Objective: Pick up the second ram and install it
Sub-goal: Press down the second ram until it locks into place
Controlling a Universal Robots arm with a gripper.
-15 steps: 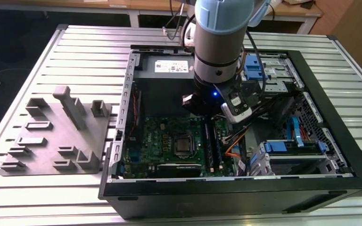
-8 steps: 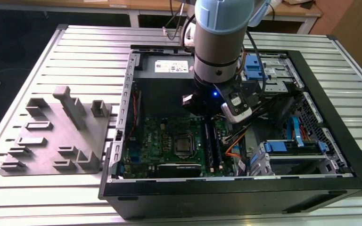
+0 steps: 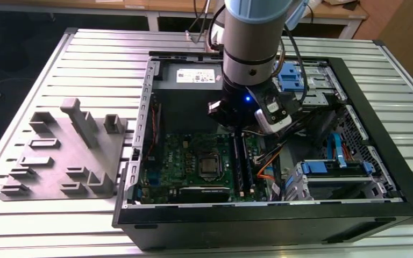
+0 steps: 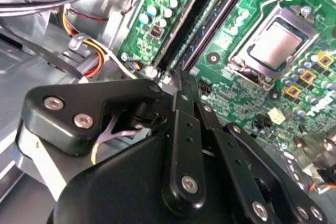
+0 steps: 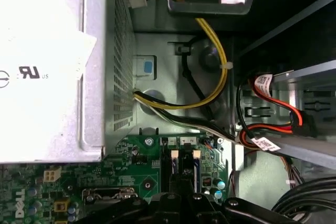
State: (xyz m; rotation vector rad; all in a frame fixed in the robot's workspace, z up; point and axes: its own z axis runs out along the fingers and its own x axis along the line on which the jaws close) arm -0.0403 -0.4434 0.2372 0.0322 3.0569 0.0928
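In the second wrist view the black claw (image 4: 179, 83) is sitting nearest to the camera. Its two fingers (image 4: 185, 129) are coming together at the tips, so the claw is looking closed, and I am seeing nothing held between them. The tips are standing just over the near end of the two long memory slots (image 4: 181, 30) on the green motherboard (image 4: 262, 103).

The second ram (image 4: 220, 19) is appearing as a long dark strip lying down in the slot nearer to the processor socket (image 4: 275, 45), and the claw tips are touching or almost touching its end; I cannot tell which. I also cannot say for sure that it is fully seated.

In the first wrist view the claw (image 5: 184, 182) is showing against the slot ends with their white latches (image 5: 195, 153). Beyond them yellow and black cables (image 5: 223, 77) are curving along the metal wall of the case.

In the exterior view the open computer case (image 3: 264, 215) is lying in the lower centre of the frame, on a ribbed metal worktop (image 3: 106, 48). The robot arm (image 3: 253, 54) is coming down from the upper centre into the case, above the far end of the slots. At the exterior view's left a grey plastic tray (image 3: 56, 161) with upright blocks is resting on the worktop, just beside the case.
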